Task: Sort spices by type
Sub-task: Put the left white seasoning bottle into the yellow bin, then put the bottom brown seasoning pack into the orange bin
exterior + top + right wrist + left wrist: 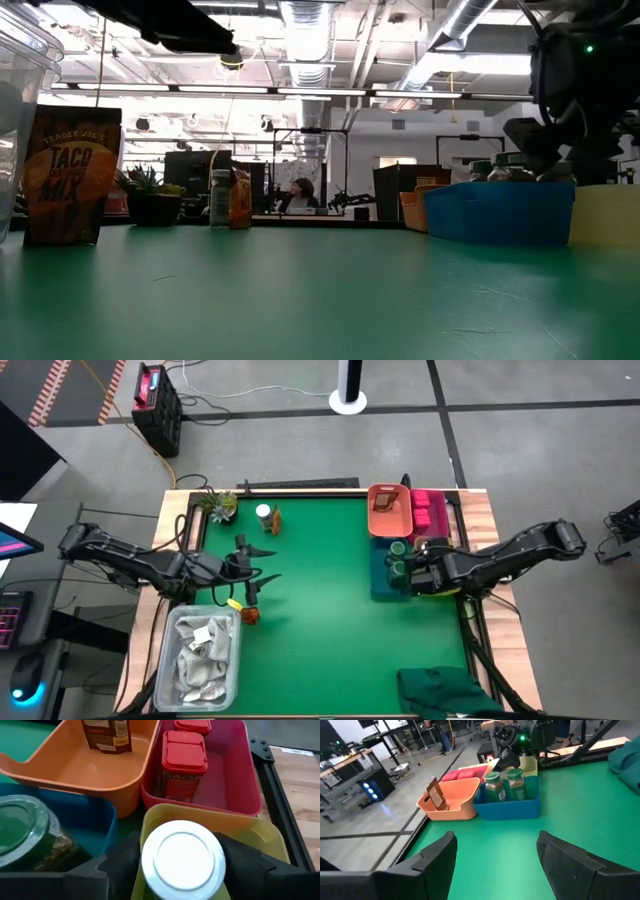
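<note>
High view: left gripper [252, 572] spread wide, empty, above the green mat [310, 610]; right gripper [413, 573] at the bins.
Left wrist view: two green-lidded jars [505, 785] in blue bin [507, 805].
Right wrist view: fingers flank white-capped jar [182, 860] in yellow bin [260, 837]; grip uncertain.

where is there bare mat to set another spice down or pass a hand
Widest free patch: green mat between left gripper and blue bin. Also bare before the folded green cloth. Crowded: the right edge, with orange bin, pink bin and right gripper.
</note>
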